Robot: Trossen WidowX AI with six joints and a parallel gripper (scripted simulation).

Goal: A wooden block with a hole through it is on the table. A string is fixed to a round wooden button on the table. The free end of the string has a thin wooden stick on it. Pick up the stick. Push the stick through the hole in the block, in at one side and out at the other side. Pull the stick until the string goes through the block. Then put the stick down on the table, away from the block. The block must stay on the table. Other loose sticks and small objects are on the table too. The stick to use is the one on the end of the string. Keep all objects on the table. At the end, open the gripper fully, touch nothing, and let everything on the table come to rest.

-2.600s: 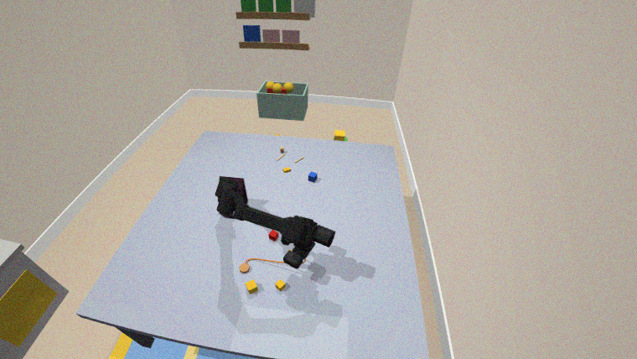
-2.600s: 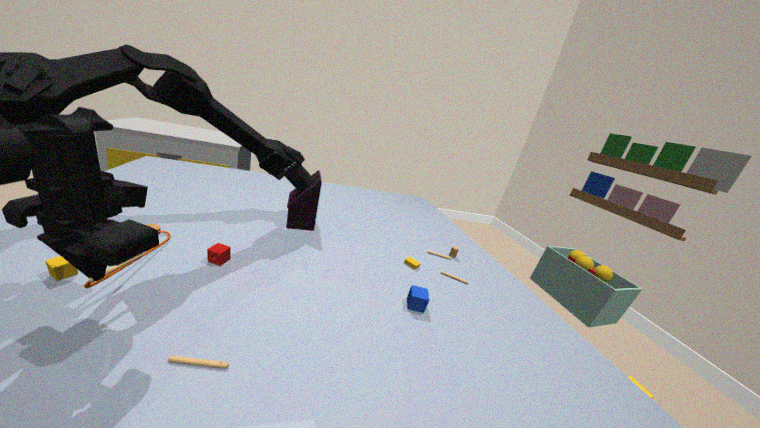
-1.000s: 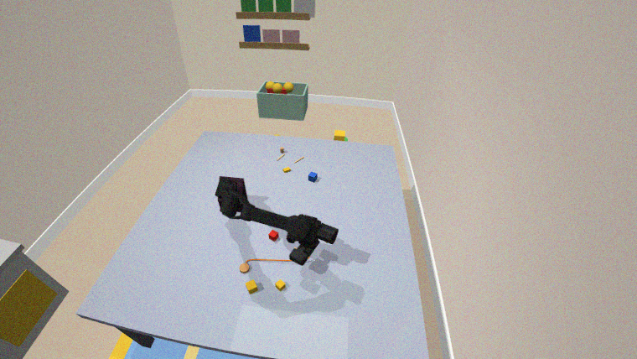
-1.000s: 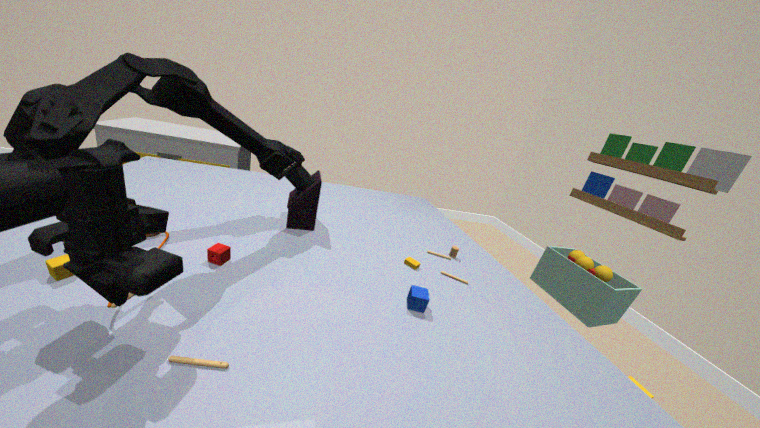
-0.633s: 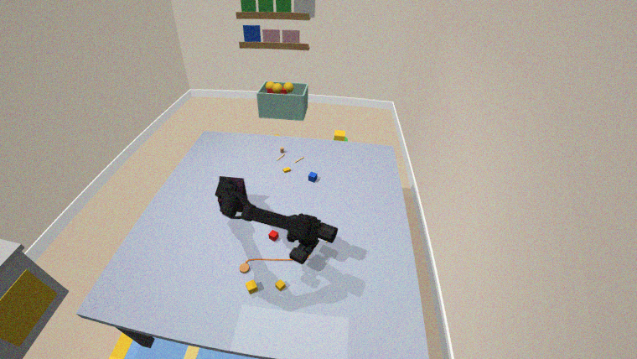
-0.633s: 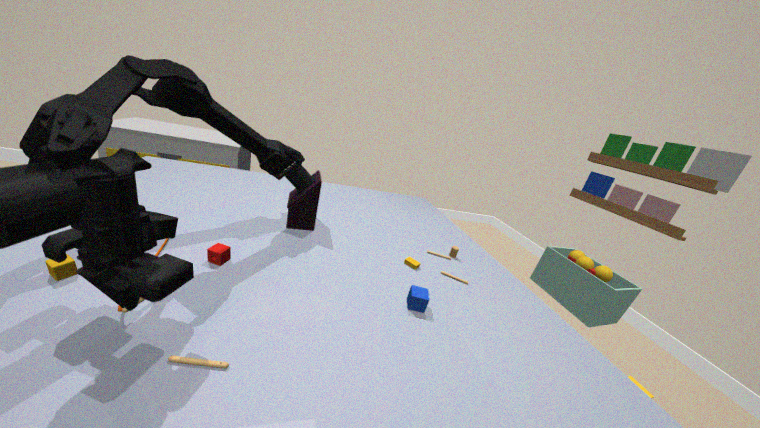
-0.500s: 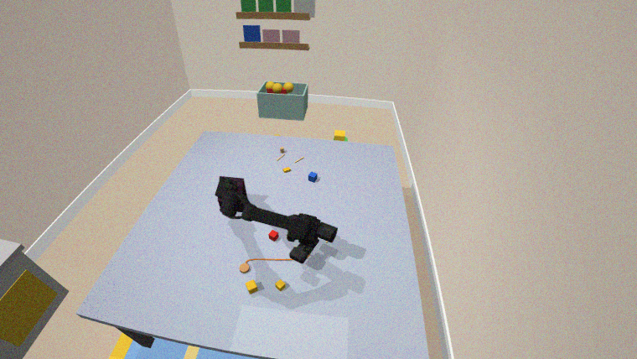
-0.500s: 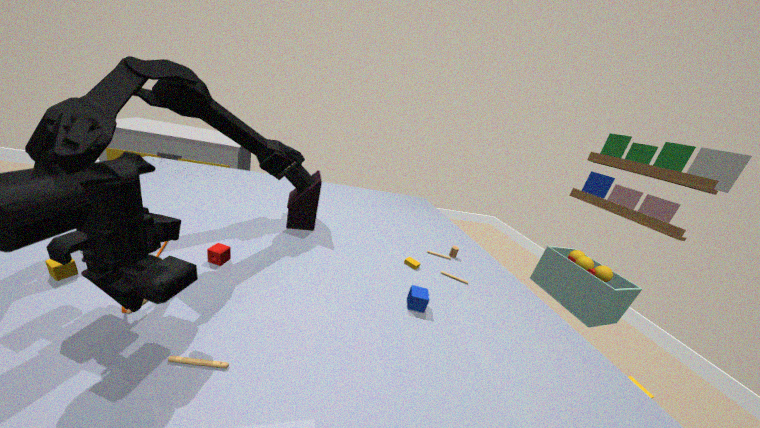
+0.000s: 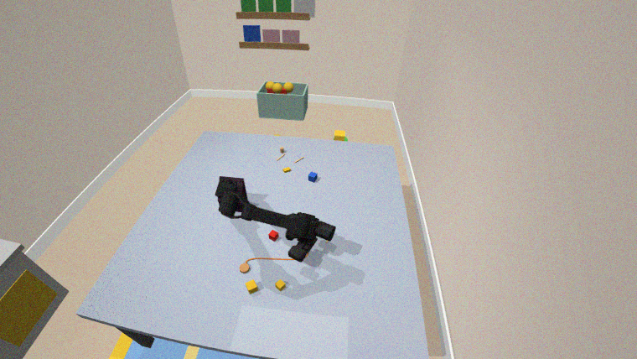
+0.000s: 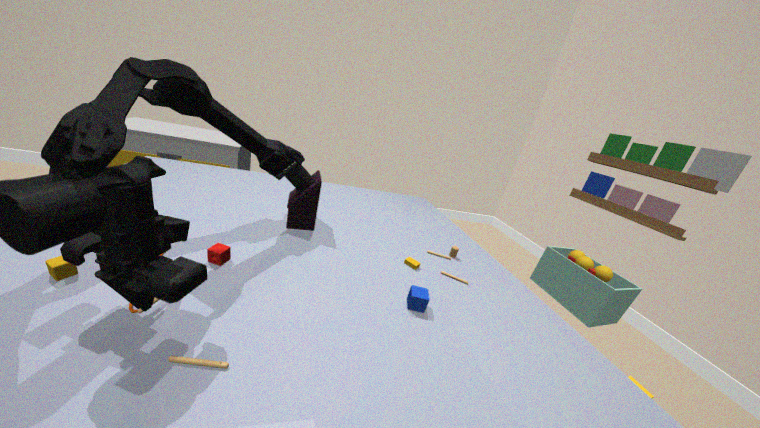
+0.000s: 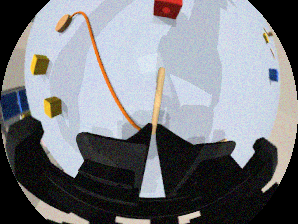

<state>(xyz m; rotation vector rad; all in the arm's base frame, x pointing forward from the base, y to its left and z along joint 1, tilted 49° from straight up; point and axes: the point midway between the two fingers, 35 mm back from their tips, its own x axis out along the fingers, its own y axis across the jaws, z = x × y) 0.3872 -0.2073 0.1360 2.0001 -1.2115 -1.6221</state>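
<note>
My gripper (image 9: 304, 255) (image 10: 145, 305) (image 11: 153, 127) is shut on the thin wooden stick (image 11: 158, 100), above the table. In the wrist view the stick points away from the fingertips, towards the red block's side. The orange string (image 9: 271, 258) (image 11: 102, 65) curves from the fingertips to the round wooden button (image 9: 244, 267) (image 11: 63, 23) on the table. The red block (image 9: 273, 235) (image 10: 218, 254) (image 11: 167, 7) stands on the table, apart from stick and string. A dark spot shows on it in the wrist view; I cannot tell for certain whether this is the hole.
Two yellow cubes (image 9: 251, 286) (image 9: 279, 284) lie near the button. A loose stick (image 10: 198, 362) lies near the gripper. A blue cube (image 9: 313, 177) (image 10: 418, 298), a small yellow brick (image 9: 286, 169), a wooden cylinder (image 10: 454, 251) and two loose sticks (image 10: 438, 255) (image 10: 454, 277) lie farther off.
</note>
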